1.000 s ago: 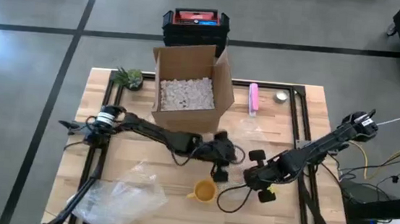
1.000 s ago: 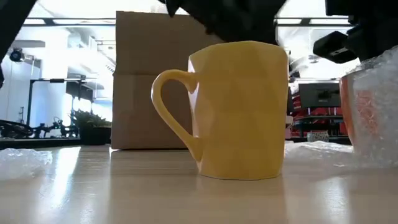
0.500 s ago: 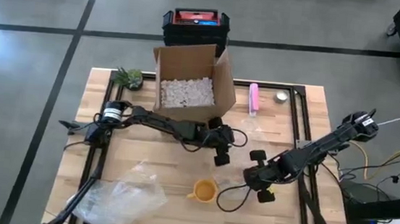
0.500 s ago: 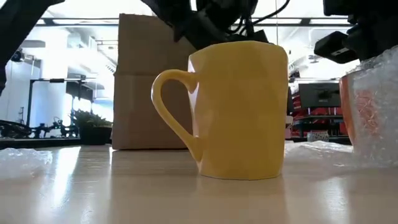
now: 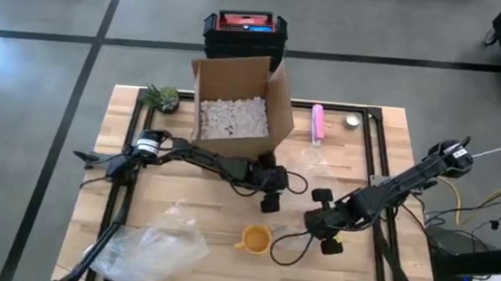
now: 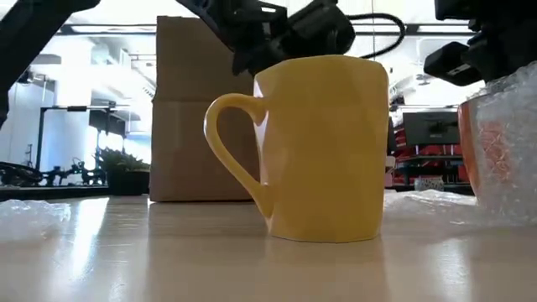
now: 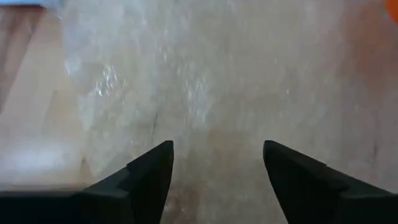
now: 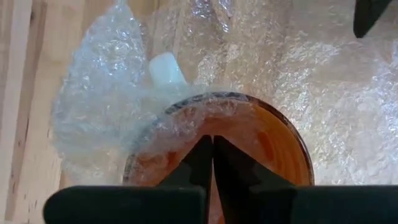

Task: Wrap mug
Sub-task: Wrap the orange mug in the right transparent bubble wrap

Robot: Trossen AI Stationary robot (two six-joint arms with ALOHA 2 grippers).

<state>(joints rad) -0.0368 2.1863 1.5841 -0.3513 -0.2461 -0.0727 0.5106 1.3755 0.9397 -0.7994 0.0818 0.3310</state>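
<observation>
A yellow mug [image 5: 255, 239] [image 6: 323, 151] stands upright on its base on the wooden table, handle toward the left edge, and no gripper touches it. Just beyond it my left gripper [image 5: 270, 200] [image 7: 214, 155] hovers open over a flat sheet of bubble wrap [image 7: 205, 74]. To the right of the yellow mug stands an orange mug [image 8: 267, 140] [image 6: 499, 143] swathed in bubble wrap. My right gripper [image 5: 316, 223] [image 8: 212, 142] is shut directly above its mouth. My right gripper comes down from above onto the bubble wrap at the orange mug's mouth [image 8: 186, 124], its shut fingers pointing into the opening. Whether they pinch a fold of the wrap or only rest on it cannot be told. The mug stands upright on the table.
An open cardboard box [image 5: 235, 112] of packing peanuts stands at the far middle, with a black toolbox [image 5: 244, 33] behind it. A small plant [image 5: 161, 97], a pink item [image 5: 317, 124] and a tape roll [image 5: 352, 122] line the far edge. Crumpled bubble wrap [image 5: 152, 246] lies near left.
My left gripper has moved a little toward the table's far edge. The yellow mug has stayed where it was, upright. My right gripper has kept still over the orange mug.
</observation>
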